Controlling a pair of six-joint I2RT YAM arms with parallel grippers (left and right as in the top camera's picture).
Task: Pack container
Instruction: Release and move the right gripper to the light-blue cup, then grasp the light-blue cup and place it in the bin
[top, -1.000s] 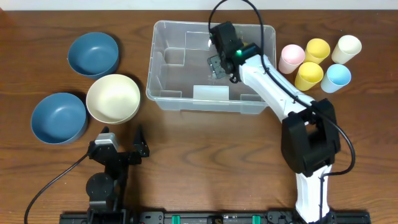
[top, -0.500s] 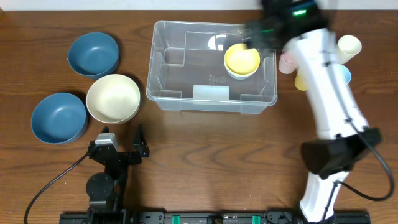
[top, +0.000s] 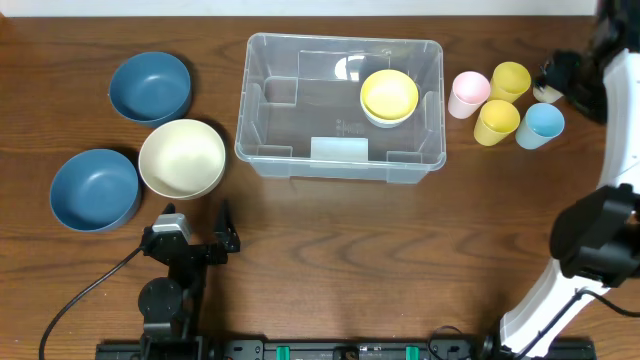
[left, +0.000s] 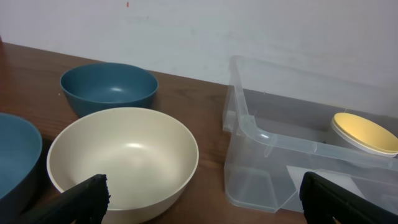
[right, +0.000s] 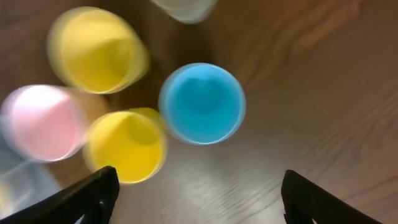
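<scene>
The clear container (top: 262, 150) stands at the middle back of the table and holds a yellow bowl (top: 389, 96) in its right half. It also shows in the left wrist view (left: 261, 134), with the yellow bowl (left: 364, 132) inside. My right gripper (top: 556, 82) is open and empty, high over the cups at the far right. In the right wrist view its fingers (right: 196, 199) spread below a blue cup (right: 202, 102). My left gripper (top: 190, 245) is open and empty near the front edge, its fingers (left: 202, 199) facing a cream bowl (left: 124, 158).
Two blue bowls (top: 150, 86) (top: 94, 189) and the cream bowl (top: 182, 158) sit left of the container. A pink cup (top: 468, 93), two yellow cups (top: 511, 80) (top: 496, 121) and the blue cup (top: 541, 125) stand to its right. A pale cup (right: 183, 7) is partly in view.
My right gripper left the yellow bowl in the container, rose out and swung right to above the cups. The left arm has not moved.
</scene>
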